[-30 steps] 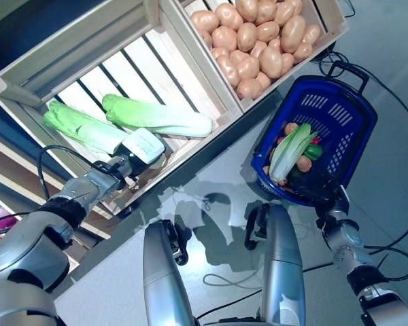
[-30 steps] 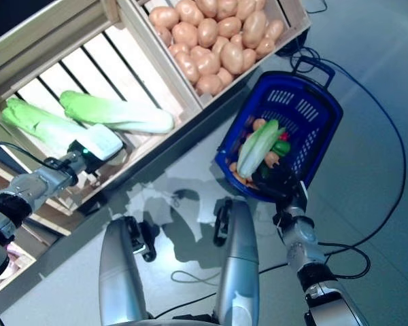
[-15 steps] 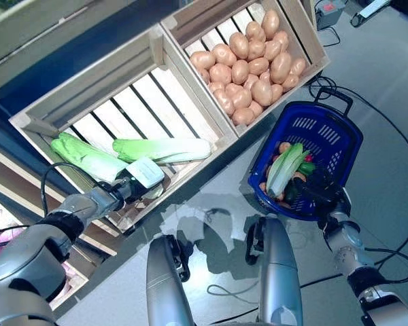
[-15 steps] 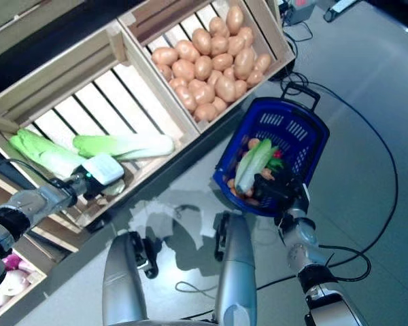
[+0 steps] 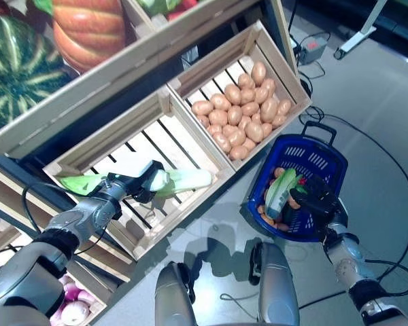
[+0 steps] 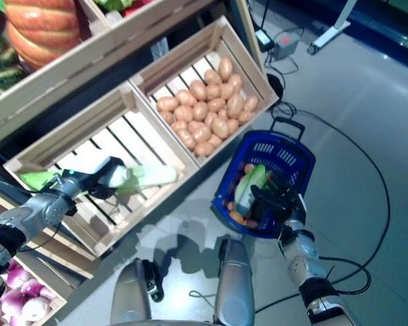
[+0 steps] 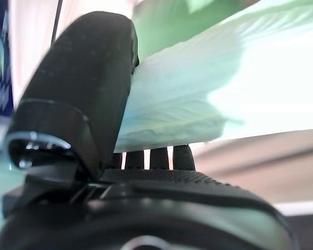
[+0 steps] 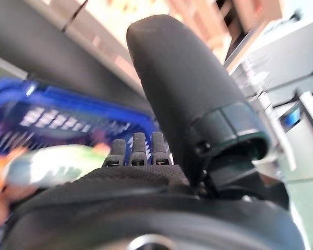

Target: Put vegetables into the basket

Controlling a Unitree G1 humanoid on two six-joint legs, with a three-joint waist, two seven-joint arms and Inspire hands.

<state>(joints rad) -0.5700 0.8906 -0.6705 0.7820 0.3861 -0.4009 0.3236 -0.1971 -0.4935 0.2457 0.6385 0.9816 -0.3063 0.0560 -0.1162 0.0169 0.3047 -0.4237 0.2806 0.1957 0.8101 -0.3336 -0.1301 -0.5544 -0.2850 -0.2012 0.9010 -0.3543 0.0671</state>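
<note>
The blue plastic basket (image 5: 330, 151) stands on the floor to the right of the wooden stand. In it lie a long pale green cabbage (image 5: 279, 194) and small round orange-brown vegetables. My right hand (image 5: 314, 200) is just above the basket's near rim with its fingers straight; the basket also shows in the right wrist view (image 8: 68, 112). My left hand (image 5: 128, 185) is inside the slatted crate (image 5: 190, 146), on a long pale green cabbage (image 5: 187, 179). In the left wrist view the thumb (image 7: 83, 99) lies over this cabbage (image 7: 208, 78) and the fingers (image 7: 146, 156) lie under it.
The wooden stand (image 5: 156, 51) with its crates and shelves runs across the left and top. Black cables and a small grey box (image 5: 315, 46) lie on the grey floor behind the basket. A white frame leg (image 5: 357, 34) stands at the far right.
The camera has tilted up, so the whole picture has shifted. My left hand has closed round the pale cabbage. My right hand stays by the basket.
</note>
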